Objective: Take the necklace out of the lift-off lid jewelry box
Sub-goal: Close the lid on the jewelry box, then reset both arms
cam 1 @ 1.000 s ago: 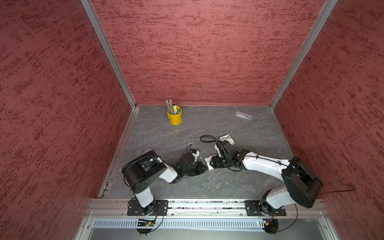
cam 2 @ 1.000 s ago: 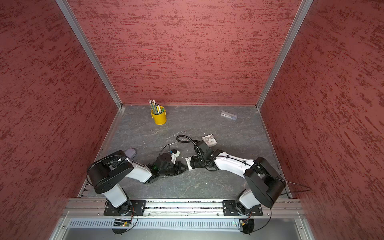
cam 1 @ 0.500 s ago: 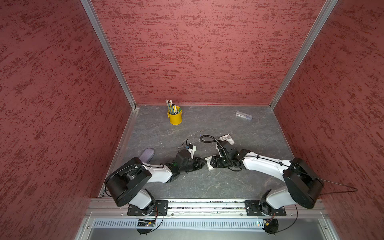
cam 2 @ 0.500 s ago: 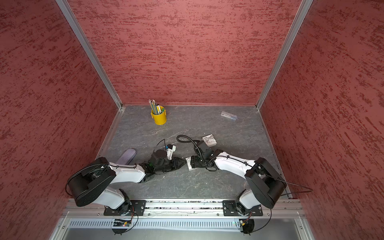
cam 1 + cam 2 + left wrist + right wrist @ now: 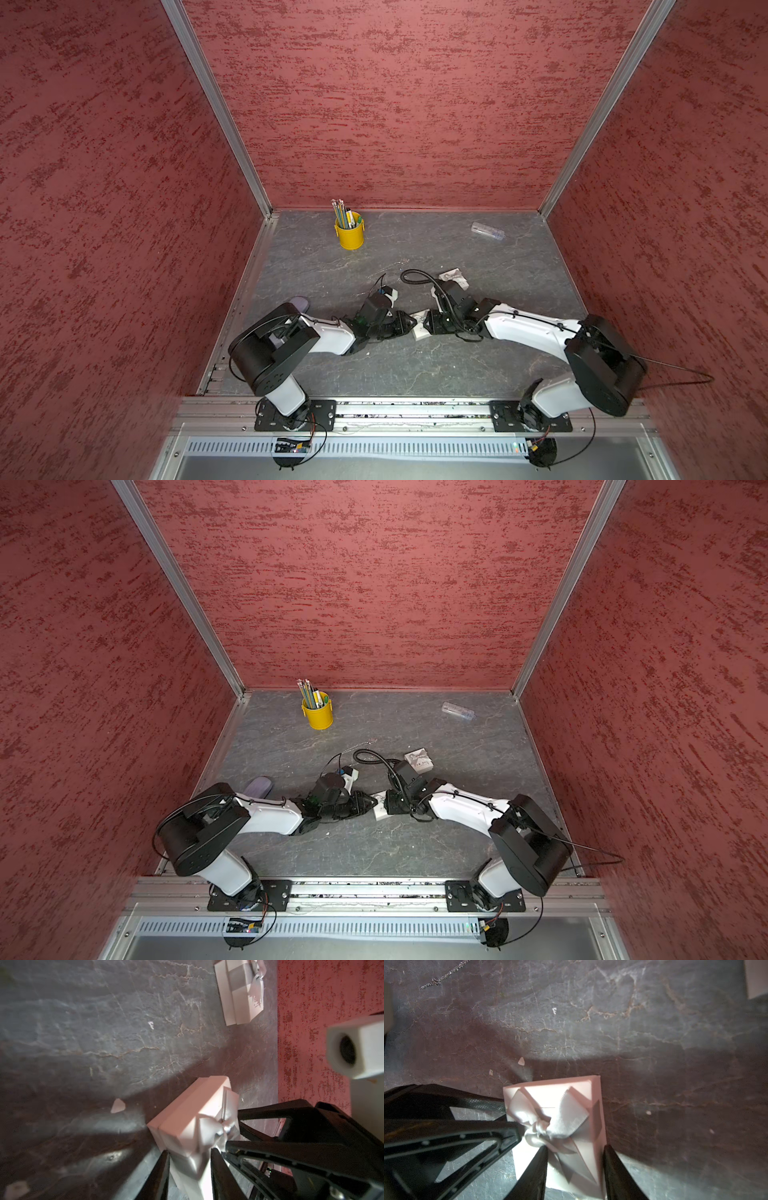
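Pretty clearly a robotics lab test cell, not anybody's home or shop. Red textured wall panels box in a grey slate-look tabletop, held up by bare aluminium corner posts. The left arm and right arm are bolted to an aluminium rail out front, with a slotted cable duct below. The yellow pencil cup is probably just a prop.

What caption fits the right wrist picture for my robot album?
The right gripper and left gripper meet at a white, bow-topped jewelry box on the grey table; a thin chain lies apart.
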You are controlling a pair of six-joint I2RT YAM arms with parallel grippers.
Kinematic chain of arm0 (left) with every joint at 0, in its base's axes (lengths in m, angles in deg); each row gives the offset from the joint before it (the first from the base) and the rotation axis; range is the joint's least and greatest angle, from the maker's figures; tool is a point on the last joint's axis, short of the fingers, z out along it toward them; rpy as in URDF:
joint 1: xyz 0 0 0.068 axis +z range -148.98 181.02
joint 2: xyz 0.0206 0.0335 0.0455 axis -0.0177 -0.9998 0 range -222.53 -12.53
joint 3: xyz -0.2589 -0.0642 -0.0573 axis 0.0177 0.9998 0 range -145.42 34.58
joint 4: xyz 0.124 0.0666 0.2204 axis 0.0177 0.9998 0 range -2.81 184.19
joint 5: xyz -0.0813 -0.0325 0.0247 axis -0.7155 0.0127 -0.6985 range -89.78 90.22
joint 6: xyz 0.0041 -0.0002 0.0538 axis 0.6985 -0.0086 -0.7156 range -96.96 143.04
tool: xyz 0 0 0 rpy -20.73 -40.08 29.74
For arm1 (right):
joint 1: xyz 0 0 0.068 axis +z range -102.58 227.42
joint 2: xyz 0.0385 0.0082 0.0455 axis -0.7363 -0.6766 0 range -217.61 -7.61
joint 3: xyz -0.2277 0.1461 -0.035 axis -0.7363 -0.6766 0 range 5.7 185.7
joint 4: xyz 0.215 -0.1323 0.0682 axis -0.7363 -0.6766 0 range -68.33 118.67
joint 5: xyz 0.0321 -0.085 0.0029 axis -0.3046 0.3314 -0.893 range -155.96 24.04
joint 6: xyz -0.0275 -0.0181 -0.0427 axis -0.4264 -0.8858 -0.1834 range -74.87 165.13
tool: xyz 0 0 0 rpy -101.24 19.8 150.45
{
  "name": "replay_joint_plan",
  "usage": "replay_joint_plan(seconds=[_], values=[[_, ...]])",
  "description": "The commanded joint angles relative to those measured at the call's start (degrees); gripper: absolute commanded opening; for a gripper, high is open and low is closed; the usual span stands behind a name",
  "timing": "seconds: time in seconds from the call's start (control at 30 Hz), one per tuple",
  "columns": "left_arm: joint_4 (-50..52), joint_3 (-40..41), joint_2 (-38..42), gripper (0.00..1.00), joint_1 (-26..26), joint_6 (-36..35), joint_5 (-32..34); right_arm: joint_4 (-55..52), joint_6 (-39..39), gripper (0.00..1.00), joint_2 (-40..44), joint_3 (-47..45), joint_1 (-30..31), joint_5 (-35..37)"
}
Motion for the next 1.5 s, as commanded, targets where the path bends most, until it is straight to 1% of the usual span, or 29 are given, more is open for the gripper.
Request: replay_joint_plan(seconds=[0.0,0.1,0.17,0.23,0.27,0.33,0.43,0.53,0.6,0.7,0.77,0.83,0.87,0.9,0.93,1.03,1.1,1.2,1.27,1.3,1.47], values=[[0.47,-1.75,-1.37,0.34,0.42,-1.92,-0.67,1.64,0.08,0.44,-2.33,-1.56,-0.01,0.32],[2.68,-3.06,-1.35,0.34,1.37,-3.15,-1.08,1.35,-0.40,0.44,-2.20,-0.77,-0.30,1.18],[4.94,-4.17,-0.34,0.36,2.36,-4.41,-1.94,-0.27,-1.14,0.47,-1.44,1.45,-0.63,2.72],[8.52,-5.47,1.81,0.41,3.34,-6.58,-2.17,-2.26,-2.15,0.53,0.00,4.11,-0.99,5.35],[11.26,-6.46,3.38,0.44,3.99,-8.07,-1.89,-3.28,-2.66,0.58,0.94,5.75,-1.29,7.13],[17.18,-8.64,6.71,0.49,5.26,-11.37,-1.40,-4.57,-3.70,0.63,3.55,8.17,-2.08,10.37],[27.76,-12.51,12.72,0.52,8.16,-17.29,-0.11,-5.07,-5.68,0.72,8.17,10.68,-3.58,15.53],[37.30,-15.85,19.06,0.57,12.18,-22.97,1.36,-4.47,-8.49,0.79,13.14,11.86,-5.15,22.32],[41.83,-17.38,22.99,0.61,15.57,-26.18,1.79,-2.76,-10.58,0.84,16.47,11.51,-6.16,27.25],[46.95,-18.68,28.36,0.69,21.94,-30.07,1.44,1.98,-12.88,0.98,21.67,8.47,-7.78,34.50],[49.42,-19.32,31.20,0.77,26.31,-32.71,1.17,7.03,-16.75,0.99,24.82,5.46,-8.78,37.68],[51.11,-19.58,33.54,0.89,30.80,-35.65,2.30,14.95,-21.29,0.99,28.49,0.44,-9.66,42.75],[51.37,-19.46,34.33,0.96,32.84,-36.69,3.25,18.23,-22.80,0.99,29.88,-1.87,-10.21,44.52],[50.91,-18.93,35.04,1.00,35.15,-38.24,3.72,22.56,-24.70,0.99,31.46,-4.33,-11.18,45.31],[49.73,-18.05,35.78,1.00,37.62,-39.74,4.24,26.77,-26.24,0.99,32.59,-6.94,-12.45,46.06],[44.67,-14.28,37.08,0.99,43.26,-42.44,6.36,35.31,-26.63,0.99,33.19,-12.55,-16.83,47.58],[40.51,-10.94,37.77,1.00,45.69,-44.94,7.68,39.68,-27.53,0.99,32.58,-15.32,-19.54,47.48],[33.77,-5.13,39.39,1.00,47.42,-48.73,10.93,49.88,-33.24,0.99,31.31,-21.30,-22.47,46.82],[29.55,-1.28,40.71,1.00,48.02,-51.36,13.29,57.60,-35.36,0.98,30.17,-25.94,-24.81,45.79],[26.88,0.94,41.28,1.00,48.27,-52.28,14.75,61.59,-35.83,0.99,29.55,-28.32,-26.31,44.38],[14.17,9.30,42.69,1.00,49.48,-53.62,16.21,75.41,-34.69,0.99,27.08,-36.98,-32.37,39.99]])
